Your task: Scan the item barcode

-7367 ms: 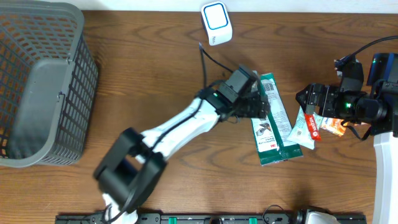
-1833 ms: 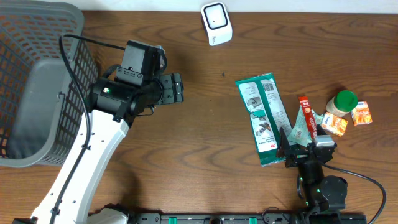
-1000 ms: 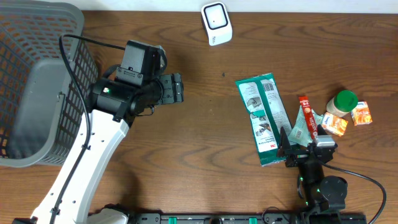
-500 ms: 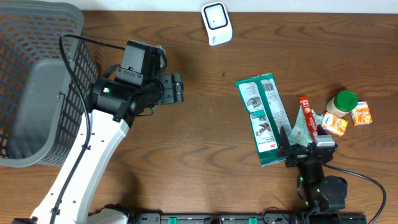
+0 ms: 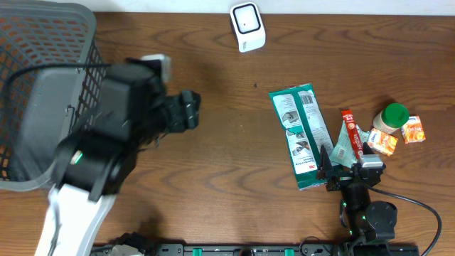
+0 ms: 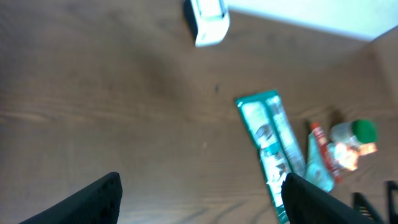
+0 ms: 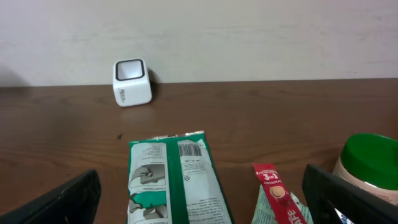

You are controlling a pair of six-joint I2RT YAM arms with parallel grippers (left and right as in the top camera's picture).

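A green-and-white flat pack (image 5: 302, 136) lies on the table right of centre, its barcode facing up (image 7: 191, 148). The white scanner (image 5: 247, 26) stands at the back edge. My left gripper (image 5: 187, 111) hangs open high above the table's left half, far from the pack, nothing between its fingers (image 6: 93, 200). In its blurred wrist view the pack (image 6: 275, 151) and the scanner (image 6: 207, 18) lie ahead. My right gripper (image 5: 346, 169) hovers above the table at the front right, open and empty, its fingers (image 7: 59, 200) either side of the pack's near end (image 7: 177, 183).
A grey mesh basket (image 5: 43, 92) fills the far left. Right of the pack lie a red sachet (image 5: 352, 135), a green-lidded jar (image 5: 392, 117) and two small orange cartons (image 5: 384, 144). The left arm's body looms large over the basket's near side.
The left arm has swung up toward the overhead camera and a little left, now blurred and larger. Its gripper stays open. The right arm has moved down and toward the front; the items have not moved.
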